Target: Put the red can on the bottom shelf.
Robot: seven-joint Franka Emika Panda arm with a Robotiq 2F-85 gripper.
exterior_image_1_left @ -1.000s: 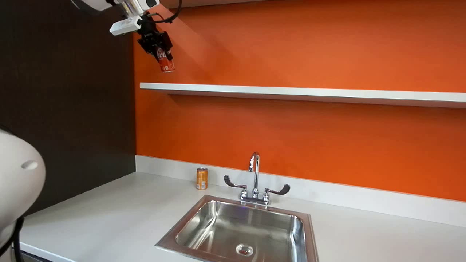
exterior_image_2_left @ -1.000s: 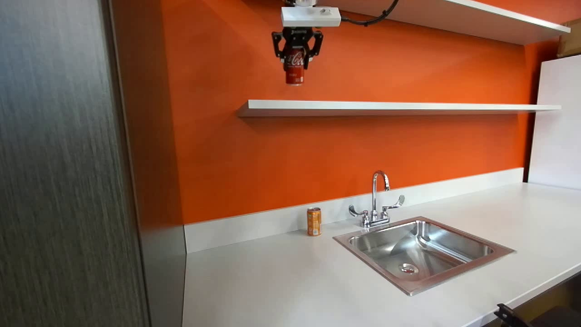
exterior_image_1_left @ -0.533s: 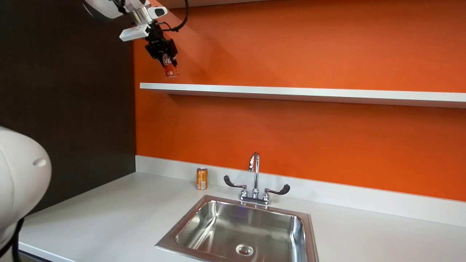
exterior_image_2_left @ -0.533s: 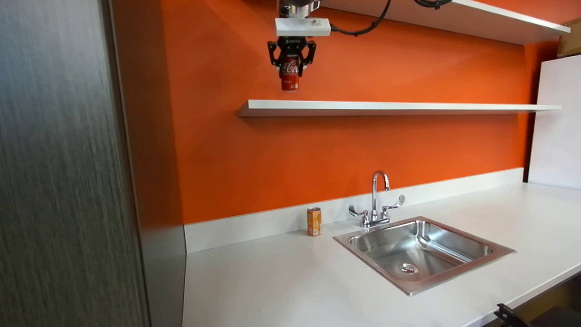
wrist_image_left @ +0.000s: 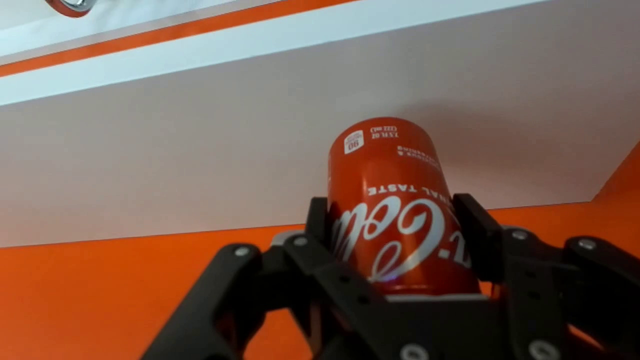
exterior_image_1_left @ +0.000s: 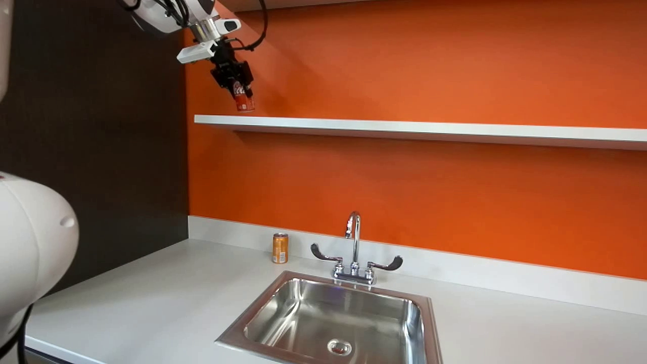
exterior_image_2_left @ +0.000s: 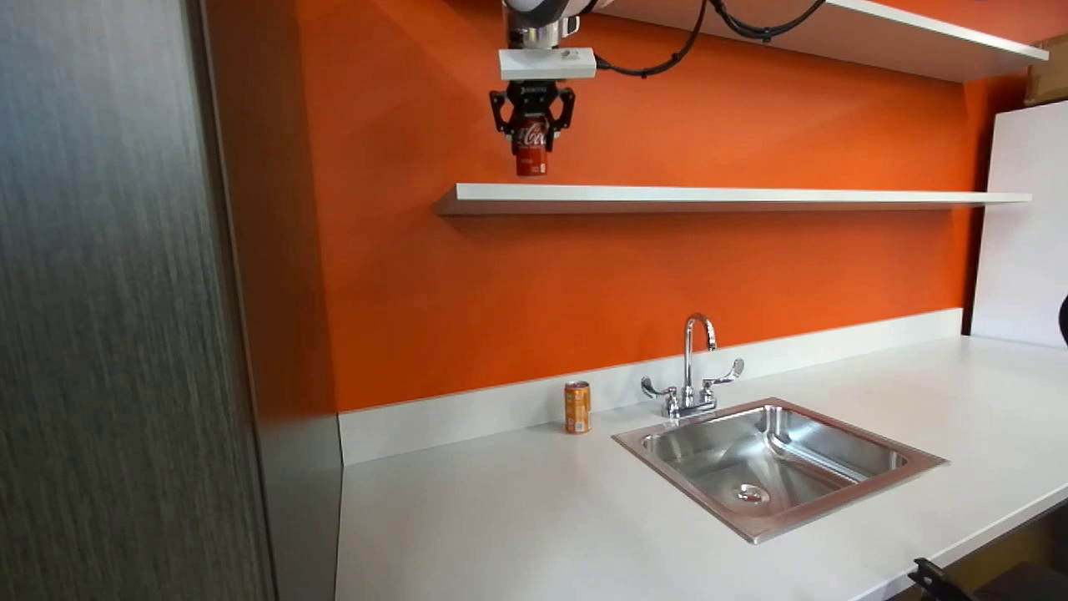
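A: How does the red can (exterior_image_1_left: 244, 104) lie from the gripper (exterior_image_1_left: 242, 94) in an exterior view?

B: Beneath it, pinched in its grasp. The long axis leans — the base points between five and six o'clock. Just below runs the bottom shelf (exterior_image_1_left: 419, 127), a sliver of orange wall (exterior_image_1_left: 429, 192) between.

A: And the can (exterior_image_2_left: 531, 157) in an exterior view, by its axis?

B: Straight, twelve to six, near the shelf's (exterior_image_2_left: 709, 194) nine-o'clock end. How deep over the shelf it hangs, I cannot tell here.

A: The wrist view?

B: The gripper enters from six; its fingers (wrist_image_left: 477, 237) clasp the can (wrist_image_left: 400, 210) at nine and three. The base points nearly to twelve, seen against the shelf's top face (wrist_image_left: 175, 155), a shadow (wrist_image_left: 485, 132) toward three. I judge it over the shelf, not yet touching.

A: So the move turns on that gap?

B: I think so — lower toward six, as the exterior views have it, straighten the axis, then release. Set down leaning, it might rock.
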